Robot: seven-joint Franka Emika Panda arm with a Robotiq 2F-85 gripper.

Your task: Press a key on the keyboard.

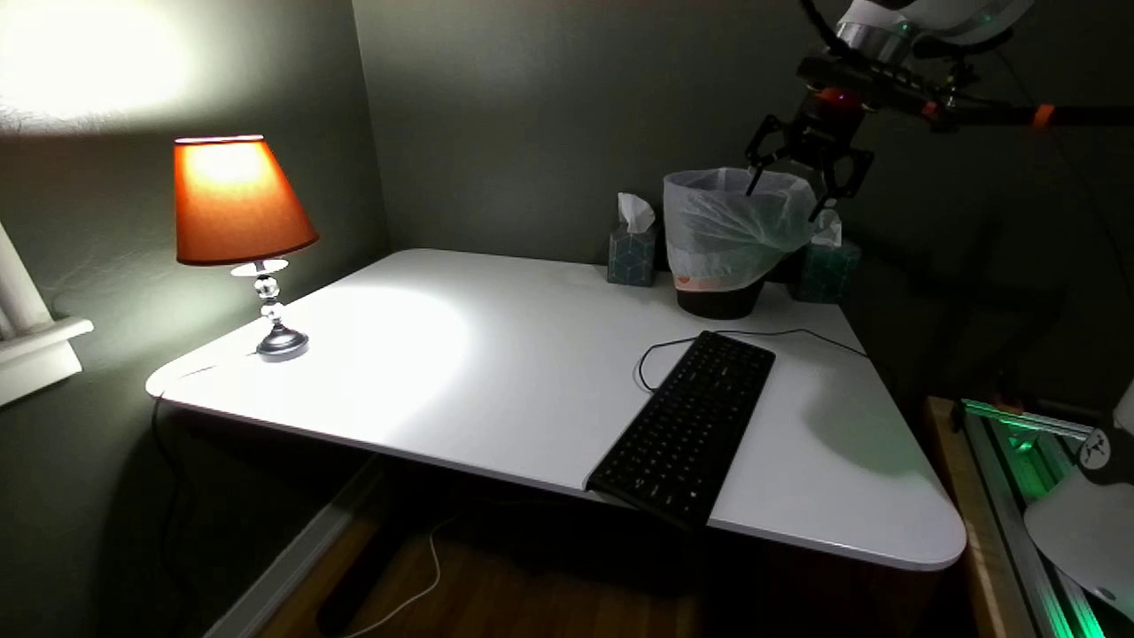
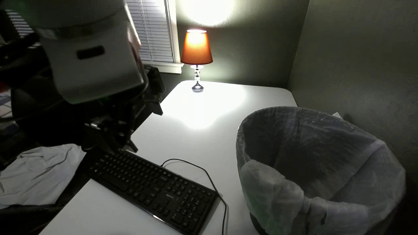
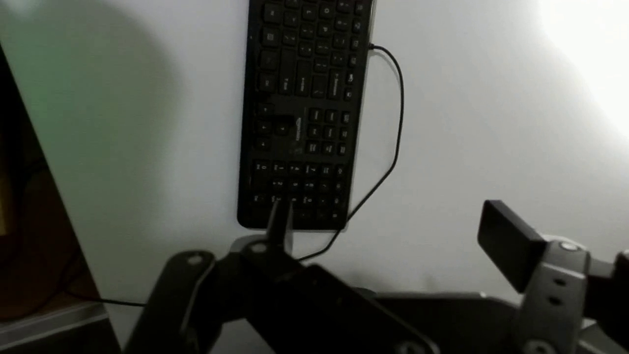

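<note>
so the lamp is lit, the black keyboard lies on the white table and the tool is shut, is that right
Not quite: the wrist view shows the tool open, its fingers set wide apart. The rest stands, as both exterior views show: the lamp is lit, and the black keyboard lies on the white table.

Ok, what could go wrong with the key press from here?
One end of the keyboard juts past the edge of the table; a press there might tip or shift it.
The end effector is open, jaws wide apart, so a single clean press may be harder to aim.
The cable loops out beside the keyboard; a low sweep on that side could snag it.
</note>
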